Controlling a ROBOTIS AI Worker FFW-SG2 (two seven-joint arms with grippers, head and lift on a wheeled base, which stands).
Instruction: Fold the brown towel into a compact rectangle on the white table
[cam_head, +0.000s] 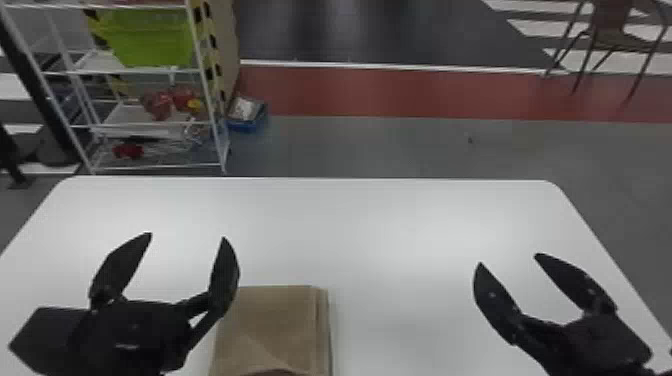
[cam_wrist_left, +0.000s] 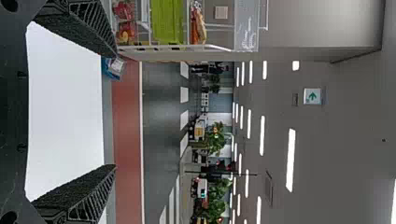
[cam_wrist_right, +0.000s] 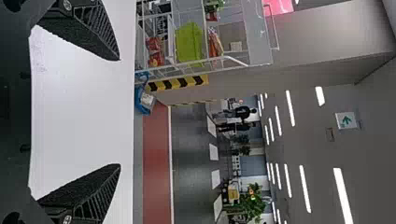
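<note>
The brown towel (cam_head: 280, 325) lies folded in a rectangle on the white table (cam_head: 380, 225), at the near edge of the head view, left of centre. Some layered edges show along its right side. My left gripper (cam_head: 187, 235) is open over the table, its right finger overlapping the towel's left edge in that view. Well to the towel's right, my right gripper (cam_head: 507, 257) also stands open. The left wrist view has the left gripper (cam_wrist_left: 116, 109) with its fingers wide apart and nothing between them. Likewise, the right gripper (cam_wrist_right: 120, 112) holds nothing in the right wrist view.
Beyond the table's far left corner stands a white wire shelf (cam_head: 145, 125) with a green bin (cam_head: 150, 37). A blue box (cam_head: 247, 117) sits on the floor beside it. A brown chair (cam_head: 610, 30) is far back at the right.
</note>
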